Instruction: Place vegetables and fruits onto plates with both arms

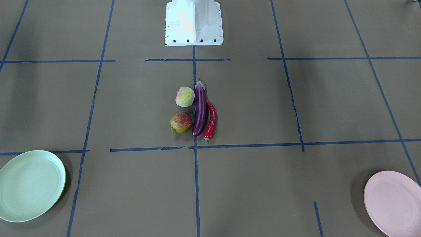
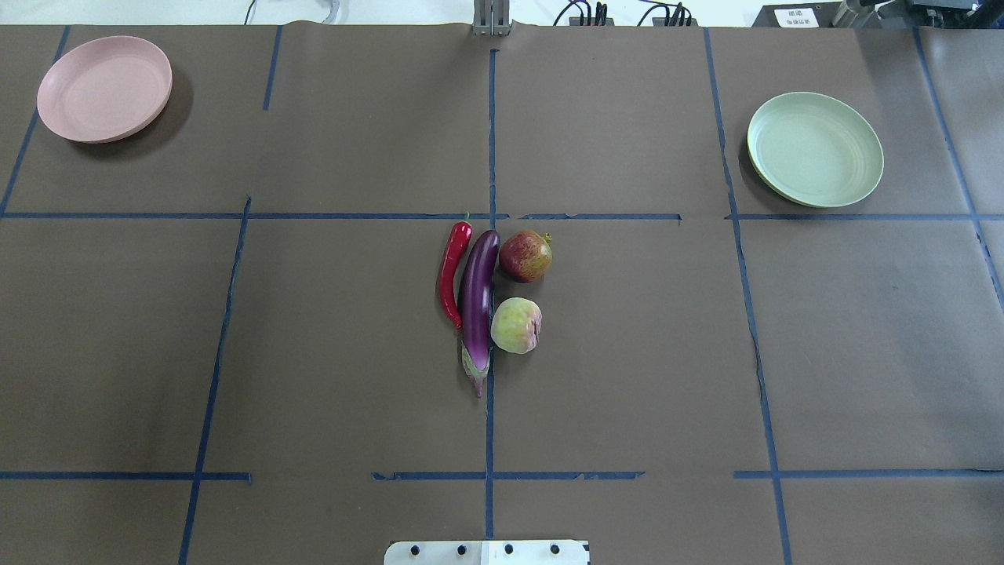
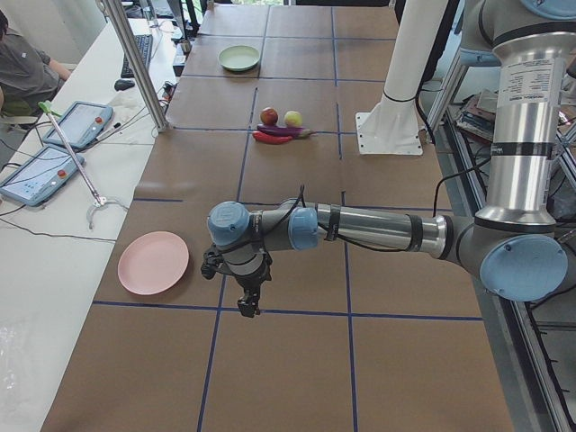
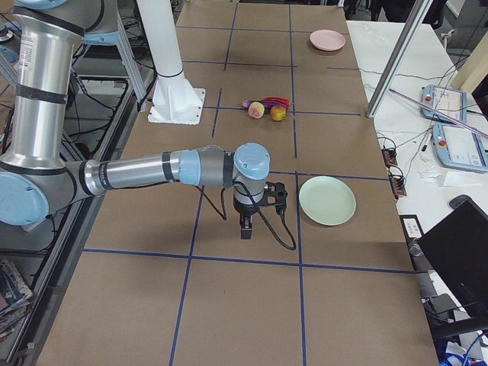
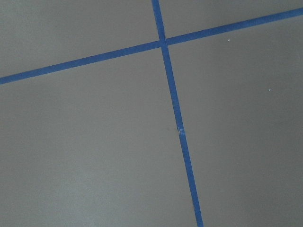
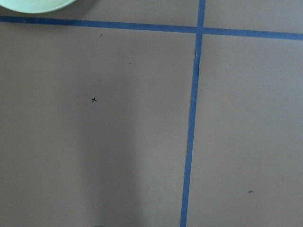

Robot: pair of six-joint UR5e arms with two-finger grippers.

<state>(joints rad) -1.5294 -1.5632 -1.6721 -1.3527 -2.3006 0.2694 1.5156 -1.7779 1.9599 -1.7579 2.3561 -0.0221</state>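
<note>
This is a robotics lab. Beneath the left gripper point(image 3: 247, 304) spreads a wide table covered in brown paper point(image 3: 297, 378), ruled into squares with blue tape lines point(image 5: 173, 94). Beyond the table edge nearest that gripper runs a white workbench point(image 3: 36, 270) holding pale blue tablet-like control pendants with red buttons point(image 3: 79, 121), with a seated operator point(image 3: 22, 63) beside it. Farther along the table from the gripper stand a white boxy robot base point(image 3: 389, 135) and a silver metal frame post point(image 3: 135, 63).

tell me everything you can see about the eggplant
The eggplant is long, slim and glossy dark purple, with a pale cap and short stem at the end toward the robot's base. It lies flat on the brown table, along a blue tape line. The red chili lies against one side; the pomegranate and the pale fruit sit close against the other.
</note>
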